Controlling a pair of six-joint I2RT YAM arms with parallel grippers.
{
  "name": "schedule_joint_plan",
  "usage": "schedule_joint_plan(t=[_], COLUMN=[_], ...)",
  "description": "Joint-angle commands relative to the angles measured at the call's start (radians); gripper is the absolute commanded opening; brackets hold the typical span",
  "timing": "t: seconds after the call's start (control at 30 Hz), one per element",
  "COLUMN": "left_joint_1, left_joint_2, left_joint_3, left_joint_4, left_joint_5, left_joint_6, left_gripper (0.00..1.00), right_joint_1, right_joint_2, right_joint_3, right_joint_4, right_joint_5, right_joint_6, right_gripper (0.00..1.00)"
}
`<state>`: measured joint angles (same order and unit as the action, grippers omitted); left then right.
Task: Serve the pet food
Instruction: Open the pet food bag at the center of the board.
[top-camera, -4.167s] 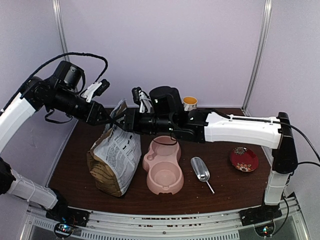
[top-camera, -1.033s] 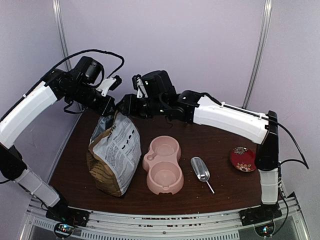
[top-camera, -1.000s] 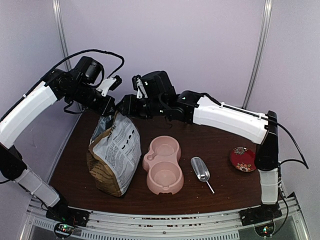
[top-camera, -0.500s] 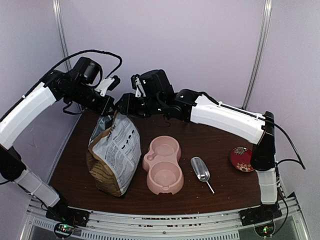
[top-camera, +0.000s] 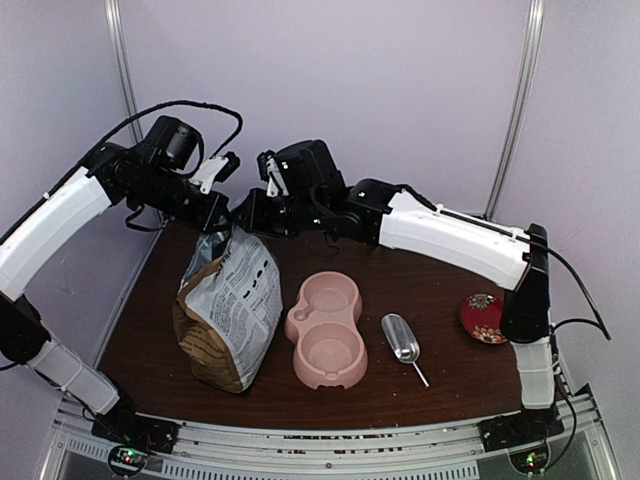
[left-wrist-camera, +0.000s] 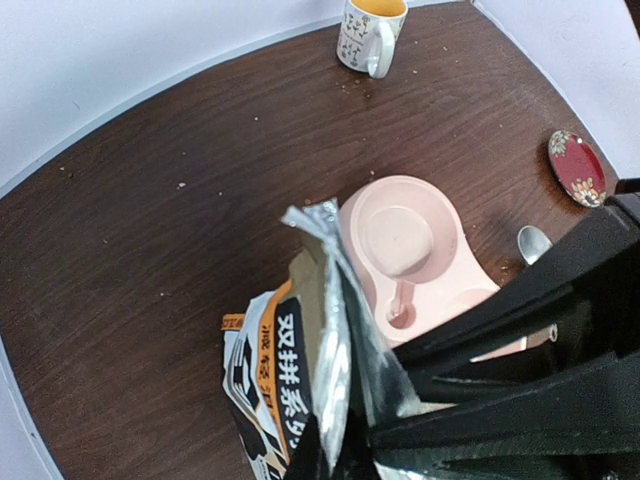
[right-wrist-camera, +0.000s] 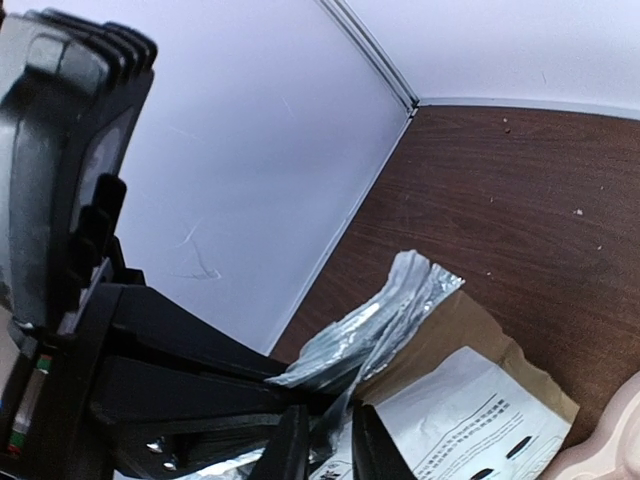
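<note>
My left claw is clamped on the top edge of the one bag. My right claw, just beside it, straddles that foil; gripping or not, I cannot tell. The pet food is hidden from me. Below my right claw are one double bowl, one scoop, one red dish and one mug.

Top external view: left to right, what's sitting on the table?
brown paper bag with white printed label → pink plastic double bowl → silver metal scoop → small red patterned saucer
</note>
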<state>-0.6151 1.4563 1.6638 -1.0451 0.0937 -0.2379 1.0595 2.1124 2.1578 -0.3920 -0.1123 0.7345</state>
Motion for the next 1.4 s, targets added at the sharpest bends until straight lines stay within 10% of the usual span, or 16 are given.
schedule_joint_plan(t=[0.0,0.93,1.17,1.37], left_joint_1=[-0.014,-0.014,-0.015,-0.014], left_joint_2=[-0.031,-0.042,-0.080,-0.134], left_joint_3=[-0.009,0.077,0.028,-0.014], left_joint_4=[0.067,-0.051,-0.056,-0.064], left_joint_5=[0.072,-0.067,-0.081,-0.110], left_joint_6=[-0.001,0.054,0.067,0.069], left_gripper=[0.00,0.00,0.08,0.30], right_joint_1=[0.013,0.008,0.023,0.042], right_joint_2=[0.023,-0.128,-0.106,-0.056], right_joint_3=[0.019,0.048,0.063,0.116], right_joint_4=[-0.058,-0.331,-0.257,-0.246], right_joint_5=[0.030,0.191,0.107,0.087], right_joint_6=[-0.023,-0.175,-0.135,-0.098], right_gripper=[0.10,0.01,0.42,0.56])
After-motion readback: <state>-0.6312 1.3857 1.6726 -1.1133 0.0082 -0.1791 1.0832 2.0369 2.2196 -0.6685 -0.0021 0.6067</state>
